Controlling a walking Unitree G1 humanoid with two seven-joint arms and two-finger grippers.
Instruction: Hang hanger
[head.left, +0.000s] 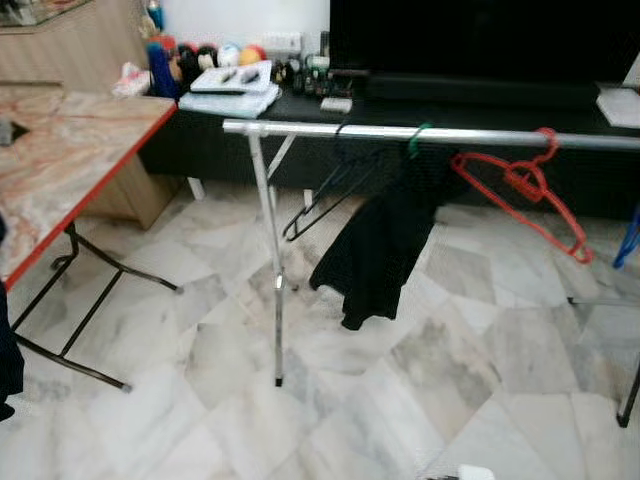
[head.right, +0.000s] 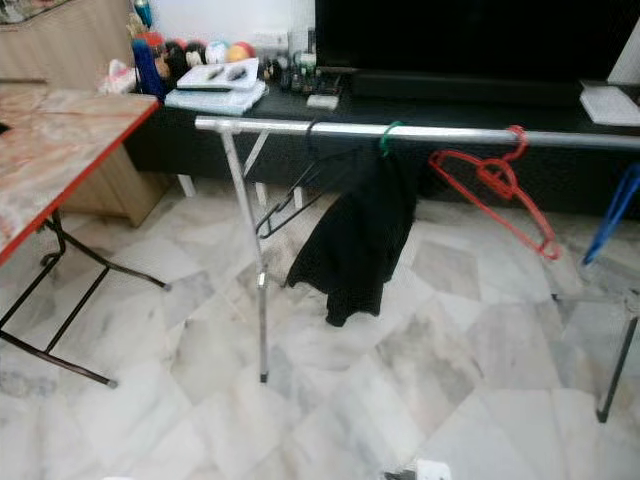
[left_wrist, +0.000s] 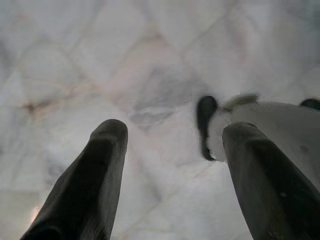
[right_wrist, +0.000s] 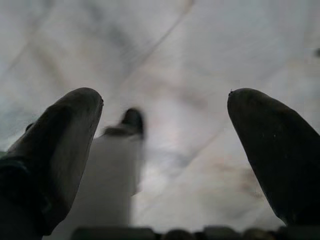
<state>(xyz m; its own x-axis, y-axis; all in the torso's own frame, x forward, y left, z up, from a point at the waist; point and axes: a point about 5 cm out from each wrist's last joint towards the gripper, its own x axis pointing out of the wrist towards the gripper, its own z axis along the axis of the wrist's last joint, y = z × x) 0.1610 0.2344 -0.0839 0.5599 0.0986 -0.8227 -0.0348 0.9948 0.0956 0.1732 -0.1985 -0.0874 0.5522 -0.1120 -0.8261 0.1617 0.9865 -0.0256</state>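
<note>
Nothing is in hand yet, so the work seems to be at its very start: a hanger must first be found and taken before it can go on the rail. That silver rail crosses the room in front of a low dark cabinet, held up by a thin metal leg near its left end. Hangers already sit on the rail: a black hanger close to the leg, a green hook carrying a black garment just right of it, a red hanger hanging tilted further right, and a bit of a blue hanger beyond that. No loose hanger can be made out on the folding table to the left of the rail or on the marble floor beneath it, so the next move likely calls for looking around or stepping closer to find one. Both arms hang low, well below the rail, pointing down at the floor. The left gripper has its two black fingers spread apart and empty, with the robot's foot beneath. The right gripper is likewise spread wide, holding nothing.
</note>
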